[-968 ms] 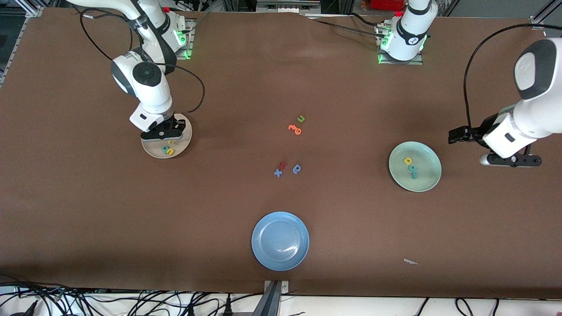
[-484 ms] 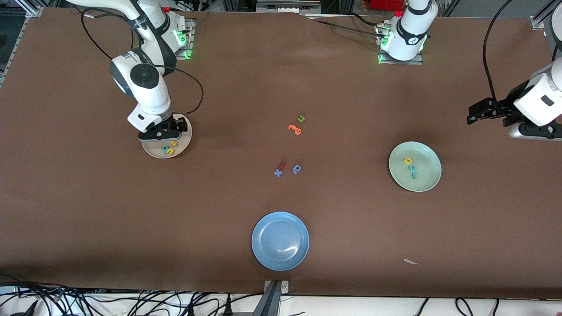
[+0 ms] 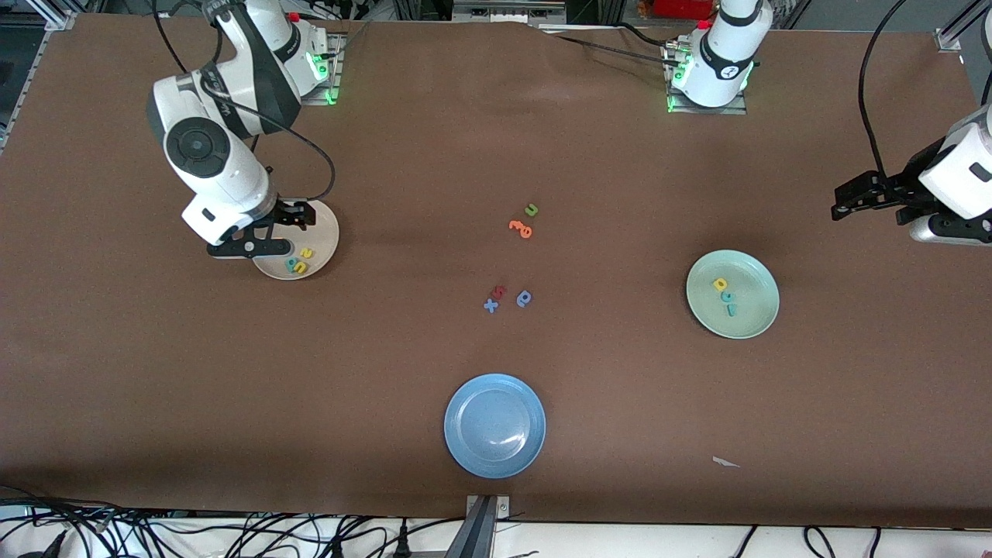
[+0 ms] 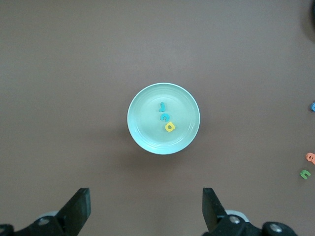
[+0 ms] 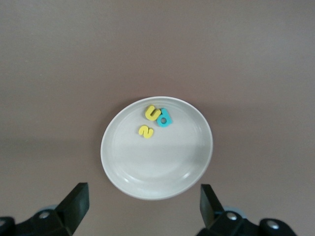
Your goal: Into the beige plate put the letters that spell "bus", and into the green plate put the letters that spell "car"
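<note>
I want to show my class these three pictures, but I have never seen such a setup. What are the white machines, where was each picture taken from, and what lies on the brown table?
The white machines are two robot arms, each ending in a two-finger gripper. The wide picture looks down from a high camera facing them. The other two come from cameras on the arms' wrists.

The right gripper is open over the beige plate, which holds a teal b, a yellow u and a yellow 2. The left gripper is open and empty above bare table at the left arm's end; its camera looks at the green plate, which holds a yellow a, a teal c and a teal r.

Mid-table lie spare letters. A blue plate sits empty, nearest the front camera.
</note>
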